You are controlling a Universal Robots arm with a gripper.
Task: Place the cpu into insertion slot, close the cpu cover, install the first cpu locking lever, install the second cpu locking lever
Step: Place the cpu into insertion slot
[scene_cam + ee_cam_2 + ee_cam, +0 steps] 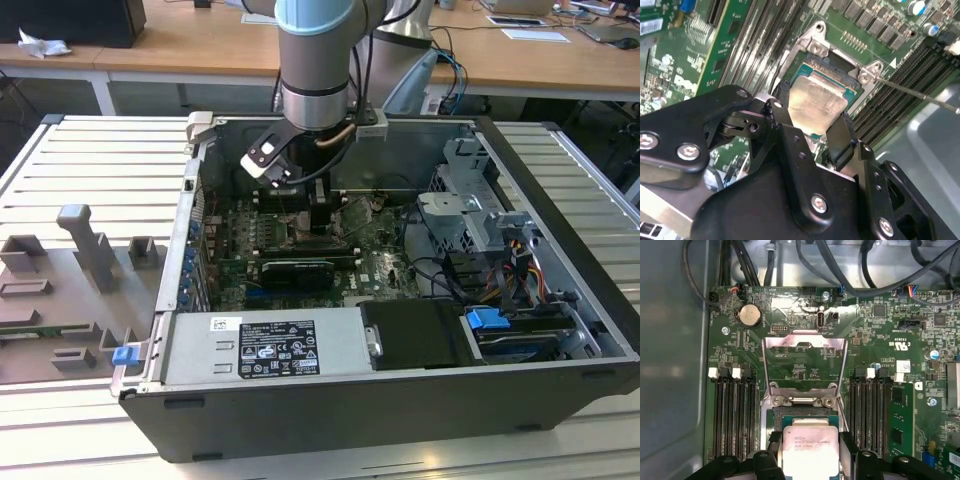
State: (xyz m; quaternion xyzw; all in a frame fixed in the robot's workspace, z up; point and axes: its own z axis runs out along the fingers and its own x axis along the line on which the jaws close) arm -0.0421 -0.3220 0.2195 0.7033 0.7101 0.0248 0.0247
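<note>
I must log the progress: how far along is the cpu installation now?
Nothing is finished. In hand: the claw grips the cpu just over the insertion slot. Left: seating it, closing the cpu cover, which stands open, and both levers; one lever rod sticks out free.

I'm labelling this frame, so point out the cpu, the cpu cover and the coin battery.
cpu point(810, 450), first wrist view, middle of its metal top.
cpu cover point(782, 342), first wrist view, end bar of the open frame.
coin battery point(749, 314), first wrist view, centre of its face.
</note>
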